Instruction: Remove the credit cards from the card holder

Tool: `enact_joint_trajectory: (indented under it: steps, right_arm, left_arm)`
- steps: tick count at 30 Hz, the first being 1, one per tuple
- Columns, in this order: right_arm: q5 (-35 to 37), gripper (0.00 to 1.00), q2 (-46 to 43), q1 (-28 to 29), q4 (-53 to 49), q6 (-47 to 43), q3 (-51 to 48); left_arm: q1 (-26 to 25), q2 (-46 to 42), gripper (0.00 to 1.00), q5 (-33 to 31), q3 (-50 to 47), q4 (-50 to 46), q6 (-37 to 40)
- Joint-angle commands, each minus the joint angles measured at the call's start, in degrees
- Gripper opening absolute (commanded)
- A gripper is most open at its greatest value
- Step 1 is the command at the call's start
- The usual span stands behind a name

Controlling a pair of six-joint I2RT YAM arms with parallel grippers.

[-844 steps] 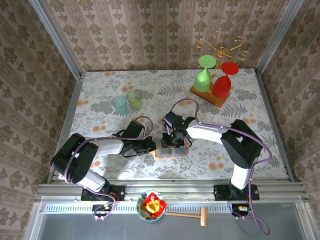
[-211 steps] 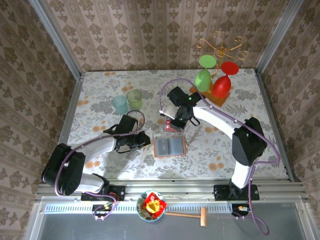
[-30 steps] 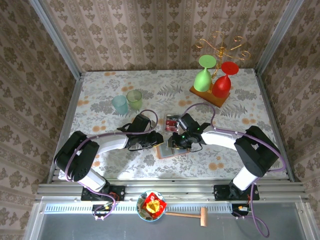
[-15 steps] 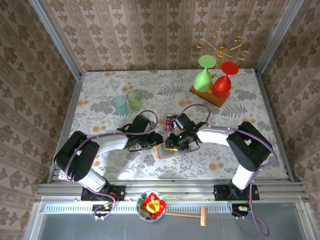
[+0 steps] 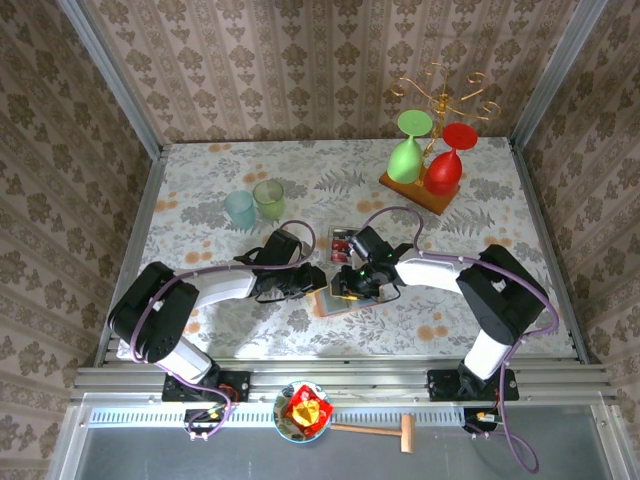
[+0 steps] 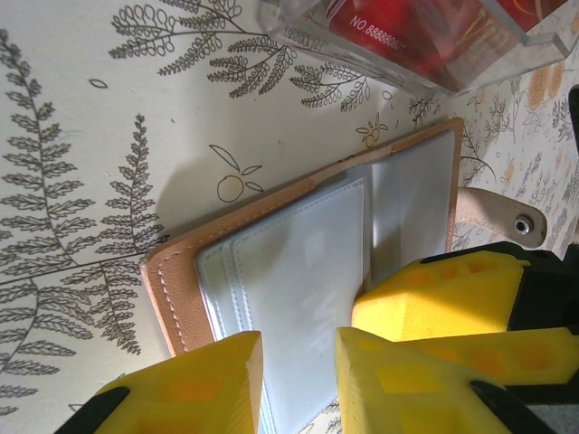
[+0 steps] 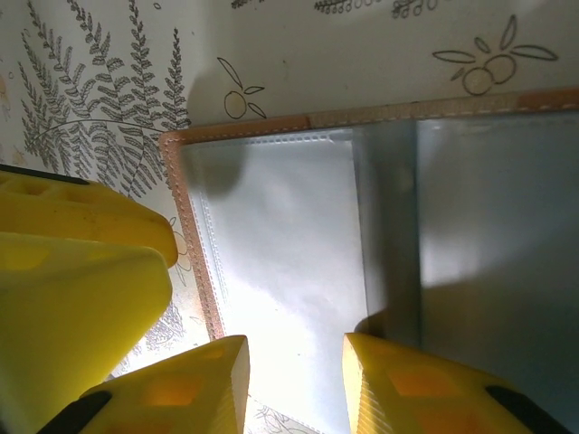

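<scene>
card holder (image 6: 298, 262) lies open (inside up) under left hand (image 6: 297, 351), right hand (image 7: 291, 353)

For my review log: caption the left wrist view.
Left gripper over the open card holder; red credit cards in a clear tray beyond.

Salmon card holder (image 6: 298, 262) lies open (grey-blue pockets up); red credit cards (image 6: 398, 32) rest just beside.

salmon-brown card holder (image 6: 172, 298) with grey-blue pockets, red credit cards (image 6: 398, 27), yellow fingers (image 6: 199, 380), leaf-patterned white tablecloth (image 6: 90, 136)
</scene>
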Motion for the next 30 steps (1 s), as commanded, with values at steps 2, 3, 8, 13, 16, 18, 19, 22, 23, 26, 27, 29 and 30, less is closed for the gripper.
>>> enact_joint_trajectory:
  steps: [2,3,8,13,16,18,19,22,23,26,27,29,30]
  right_arm:
    - [1.05,0.32,-2.06,-0.86,-0.4,-0.09,-1.49]
    - [0.88,0.32,-2.18,-1.03,-0.16,-0.09,-1.76]
    - [-0.07,0.3,-2.48,-2.04,1.21,0.08,-3.14]
    - [-0.86,0.27,-2.38,-2.77,2.65,0.3,-4.42]
    - [-0.97,0.25,-2.4,-3.05,3.45,0.61,-5.21]
    - [-0.98,0.24,-2.38,-3.23,3.91,0.83,-5.63]
    - [-1.03,0.24,-2.42,-3.31,4.05,0.79,-5.89]
    - [-1.06,0.21,-2.16,-3.5,4.68,1.05,-6.56]
    - [-1.22,0.19,-2.11,-3.59,5.02,1.07,-6.78]
    - [-1.33,0.15,-1.99,-3.76,5.66,1.32,-7.32]
    - [-1.4,0.14,-2.04,-3.76,5.67,1.33,-7.4]
    - [-1.46,0.13,-2.15,-3.84,5.67,1.47,-7.5]
    - [-1.6,0.13,-2.21,-3.76,5.76,1.65,-7.5]
  left_arm:
    - [-0.1,0.39,0.28,0.56,-0.59,0.33,-0.49]
    - [-0.06,0.41,0.28,0.56,-0.55,0.44,-0.52]
    - [-0.31,0.45,0.28,0.57,-0.39,0.65,-0.6]
    - [-0.65,0.61,0.28,0.48,-0.2,0.8,-0.83]
    - [-0.77,0.83,0.28,0.48,-0.03,0.84,-0.85]
    - [-1.01,1.04,0.28,0.48,0.15,0.92,-0.92]
    - [-1.07,1.13,0.28,0.48,0.22,1.01,-1.0]
    - [-1.43,1.35,0.28,0.48,0.56,1.11,-1.0]
    - [-1.42,1.53,0.28,0.48,0.76,1.21,-1.09]
    - [-1.68,1.78,0.29,0.34,1.09,1.34,-1.04]
    - [-1.7,1.92,0.29,0.39,1.2,1.3,-1.09]
    - [-1.71,1.98,0.29,0.18,1.13,1.35,-1.09]
    - [-1.7,1.95,0.29,0.01,0.95,1.21,-1.09]
